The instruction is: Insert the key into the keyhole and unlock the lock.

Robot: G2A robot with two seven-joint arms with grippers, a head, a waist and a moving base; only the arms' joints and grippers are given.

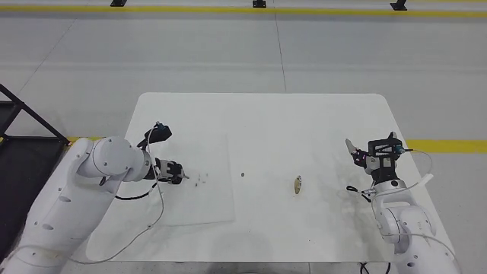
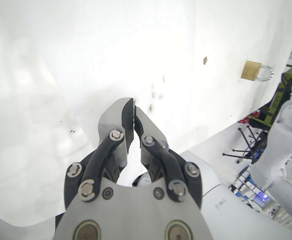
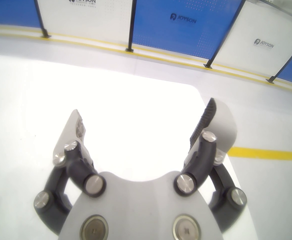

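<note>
Lock (image 1: 297, 185) on the table (image 1: 304, 118), between left hand (image 1: 183, 173) and right hand (image 1: 371, 146), nearer the right

Right gripper (image 3: 143, 106) spread wide, white table (image 3: 111, 88) corner, blue fence panels (image 3: 186, 26) behind

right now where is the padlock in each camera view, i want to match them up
top view: padlock lies on the table, right of centre, nearer the right arm.
left wrist view: padlock far beyond the left gripper, near the table's edge.
right wrist view: faces the table's far corner and the blue fence, away from it.
landmark: small dark spot between left gripper and padlock.
</note>
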